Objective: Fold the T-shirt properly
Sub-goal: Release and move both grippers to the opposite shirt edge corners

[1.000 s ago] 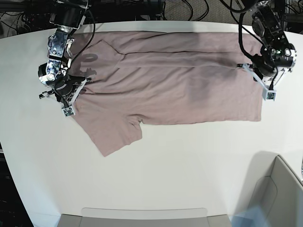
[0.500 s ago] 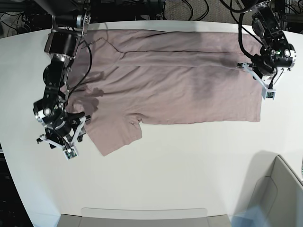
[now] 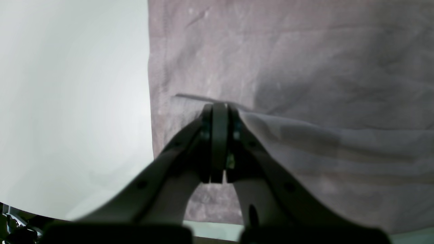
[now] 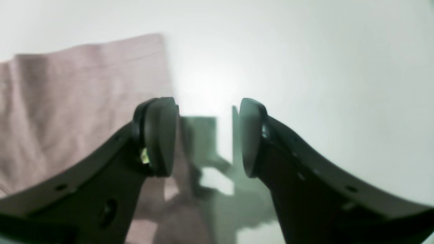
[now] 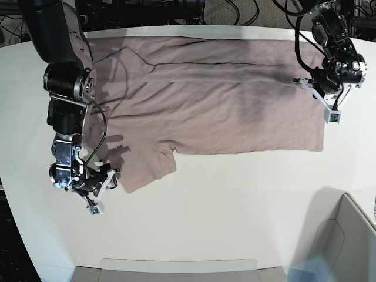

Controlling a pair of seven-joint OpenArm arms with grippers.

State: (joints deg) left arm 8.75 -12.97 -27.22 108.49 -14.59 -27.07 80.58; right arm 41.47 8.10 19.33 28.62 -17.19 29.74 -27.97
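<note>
The mauve-pink T-shirt (image 5: 223,111) lies spread flat on the white table (image 5: 235,200), with its hem at the right and a sleeve (image 5: 144,167) pointing to the front left. My left gripper (image 5: 310,89) is shut and empty, high above the shirt just inside the hem. In the left wrist view the jaws (image 3: 219,112) are pressed together on nothing, above the shirt (image 3: 305,61), which shows small pale marks there. My right gripper (image 5: 101,191) is open and empty, low over the table beside the sleeve's outer edge. In the right wrist view the gripper (image 4: 208,112) has the sleeve (image 4: 84,95) at its left finger.
A grey bin (image 5: 176,267) sits at the table's front edge. Another grey bin (image 5: 346,235) stands at the front right. Cables (image 5: 235,12) and the arm mounts run along the back edge. Bare white table lies in front of the shirt.
My right arm has swung from the shirt's shoulder area toward the table's front and now sits beside the sleeve's lower end. The left gripper has stayed above the hem.
</note>
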